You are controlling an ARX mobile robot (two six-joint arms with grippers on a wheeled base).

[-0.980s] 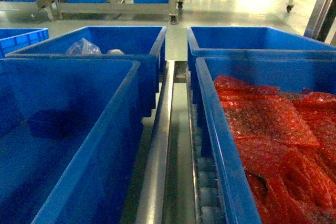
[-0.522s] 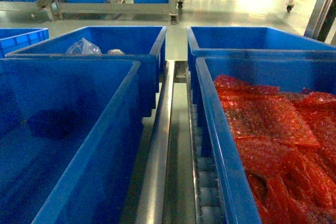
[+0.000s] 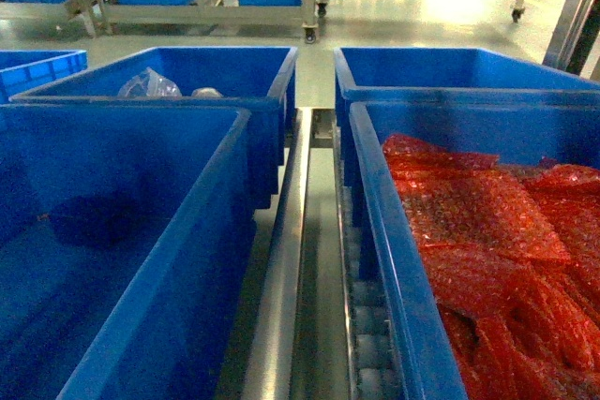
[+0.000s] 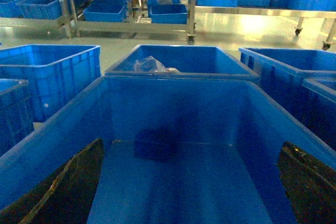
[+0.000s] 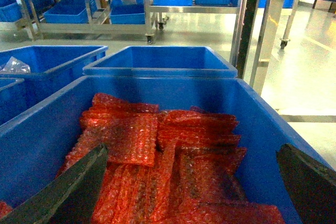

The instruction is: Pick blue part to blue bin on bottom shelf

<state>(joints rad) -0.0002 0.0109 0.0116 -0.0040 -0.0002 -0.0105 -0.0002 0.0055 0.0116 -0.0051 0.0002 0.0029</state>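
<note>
We see the blue part (image 4: pixel 154 144) lying on the floor of the near-left blue bin (image 3: pixel 202 231), toward that bin's far wall. Our left gripper (image 4: pixel 191 182) hangs above the same bin with its jaws spread wide and holds nothing. Our right gripper (image 5: pixel 191 182) is likewise wide open and empty, over the neighbouring bin (image 5: pixel 47 124) of red bubble-wrap bags (image 5: pixel 131 135). A steel roller rail (image 3: pixel 361 325) runs beside that bin.
</note>
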